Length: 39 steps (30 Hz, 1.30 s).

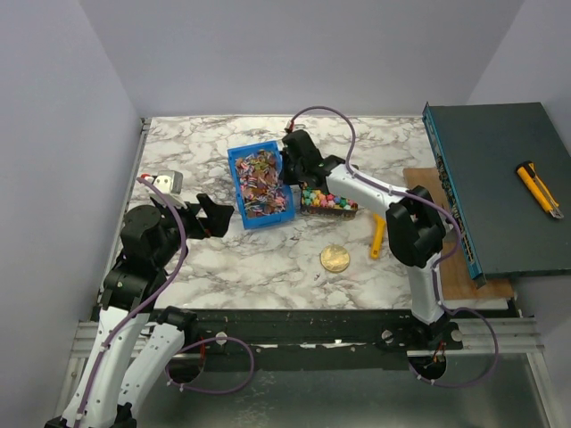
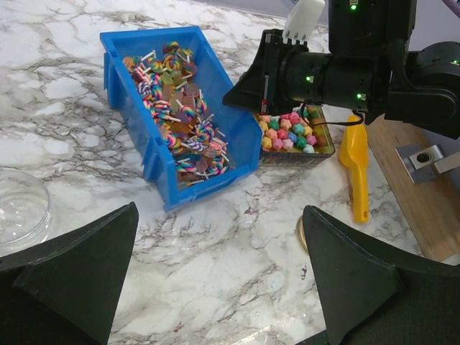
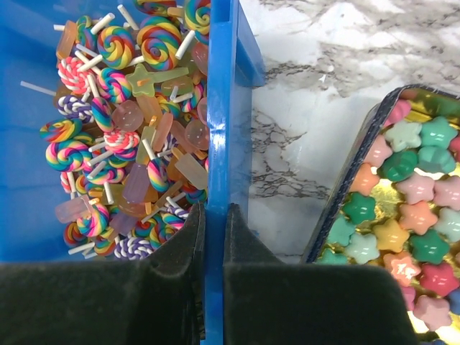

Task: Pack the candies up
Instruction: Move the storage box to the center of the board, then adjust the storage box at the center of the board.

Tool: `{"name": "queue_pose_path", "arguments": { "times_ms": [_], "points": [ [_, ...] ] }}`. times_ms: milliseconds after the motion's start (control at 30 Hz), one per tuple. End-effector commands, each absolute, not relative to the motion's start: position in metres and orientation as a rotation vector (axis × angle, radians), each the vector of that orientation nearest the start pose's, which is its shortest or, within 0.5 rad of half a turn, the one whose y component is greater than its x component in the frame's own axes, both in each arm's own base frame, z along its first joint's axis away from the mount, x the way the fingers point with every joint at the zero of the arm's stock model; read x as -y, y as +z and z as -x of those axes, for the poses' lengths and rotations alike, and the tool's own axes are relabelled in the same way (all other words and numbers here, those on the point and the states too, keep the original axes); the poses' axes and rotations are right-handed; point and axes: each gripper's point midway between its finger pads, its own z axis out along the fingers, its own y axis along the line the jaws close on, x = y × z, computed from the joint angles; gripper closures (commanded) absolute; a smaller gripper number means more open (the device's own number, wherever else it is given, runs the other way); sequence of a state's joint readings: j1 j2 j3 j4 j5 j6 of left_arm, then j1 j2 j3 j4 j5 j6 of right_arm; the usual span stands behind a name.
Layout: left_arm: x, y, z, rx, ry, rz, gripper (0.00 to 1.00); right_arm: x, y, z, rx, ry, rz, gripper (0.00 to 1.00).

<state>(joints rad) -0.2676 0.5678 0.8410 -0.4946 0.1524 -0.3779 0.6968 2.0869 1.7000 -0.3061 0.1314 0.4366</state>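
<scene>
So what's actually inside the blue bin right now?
The blue bin holds a heap of swirl lollipops and flat translucent candy pieces. The right tool is shut on one side wall. The bin floor, and anything buried under the heap, is covered.

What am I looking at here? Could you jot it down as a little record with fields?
left gripper: open, holding nothing, apart from the blue bin
right gripper: shut on the bin's side wall
bin contents: lollipop candies
dark tray: holds star candies, beside the bin
yellow scoop: lying on the table by the tray
gold lid: flat on the table
</scene>
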Motion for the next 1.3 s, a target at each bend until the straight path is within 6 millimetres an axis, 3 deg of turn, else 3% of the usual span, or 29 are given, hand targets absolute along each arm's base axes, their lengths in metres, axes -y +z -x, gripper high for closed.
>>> {"name": "queue_pose_path", "arguments": {
  "times_ms": [0, 67, 200, 233, 333, 467, 600, 800, 1267],
  "points": [
    [0.109, 0.29, -0.229, -1.816, -0.62, -0.023, 0.01, -0.389, 0.127, -0.411, -2.304, 0.579, 0.182, 0.99],
    [0.109, 0.29, -0.228, -1.814, -0.618, -0.022, 0.01, -0.39, 0.13, -0.411, -2.298, 0.577, 0.159, 0.96],
    [0.109, 0.292, -0.227, -1.806, -0.618, -0.023, 0.01, -0.379, 0.151, -0.415, -2.243, 0.546, 0.114, 0.66],
    [0.108, 0.291, -0.228, -1.807, -0.616, -0.022, 0.01, -0.375, 0.157, -0.415, -2.23, 0.533, 0.106, 0.62],
    [0.109, 0.292, -0.227, -1.806, -0.62, -0.026, 0.01, -0.363, 0.175, -0.415, -2.19, 0.497, 0.09, 0.58],
    [0.109, 0.293, -0.226, -1.801, -0.624, -0.027, 0.01, -0.34, 0.182, -0.411, -2.171, 0.414, 0.055, 0.58],
    [0.108, 0.296, -0.224, -1.786, -0.623, -0.024, 0.01, -0.318, 0.174, -0.406, -2.165, 0.33, 0.017, 0.58],
    [0.107, 0.298, -0.222, -1.778, -0.625, -0.023, 0.01, -0.302, 0.15, -0.401, -2.197, 0.252, -0.001, 0.58],
    [0.108, 0.298, -0.223, -1.781, -0.627, -0.025, 0.01, -0.304, 0.103, -0.424, -2.29, 0.218, -0.027, 0.58]
  ]
}}
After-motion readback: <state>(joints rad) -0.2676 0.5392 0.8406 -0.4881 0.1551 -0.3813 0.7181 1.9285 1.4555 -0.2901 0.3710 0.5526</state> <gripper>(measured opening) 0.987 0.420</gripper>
